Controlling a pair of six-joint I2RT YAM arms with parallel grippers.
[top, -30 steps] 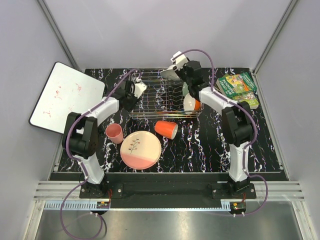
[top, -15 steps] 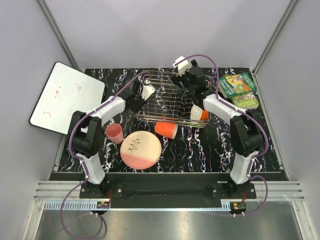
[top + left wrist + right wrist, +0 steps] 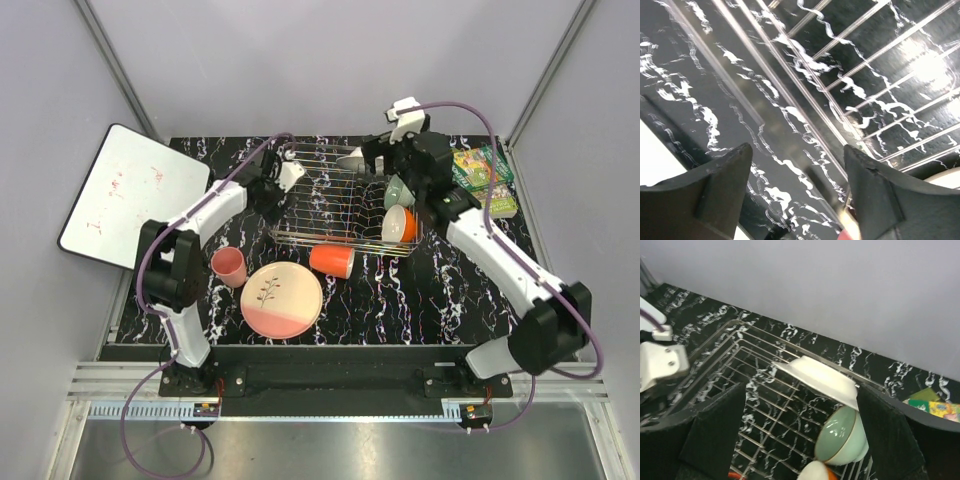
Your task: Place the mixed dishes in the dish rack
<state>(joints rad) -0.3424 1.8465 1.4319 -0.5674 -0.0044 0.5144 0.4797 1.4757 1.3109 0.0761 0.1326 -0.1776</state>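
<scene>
A rectangular silver wire dish rack [image 3: 320,200] sits far-centre on the black marbled bench [image 3: 400,300]. Its right end holds a tilted white plate [image 3: 817,377], a pale green bowl [image 3: 840,440] and an orange-and-white bowl [image 3: 400,222]. An orange mug [image 3: 332,260], a pink cup [image 3: 229,266] and a sprig-patterned pink plate [image 3: 282,299] lie nearer on the bench. The left end effector [image 3: 797,160] and the right end effector [image 3: 800,430] both gape empty.
</scene>
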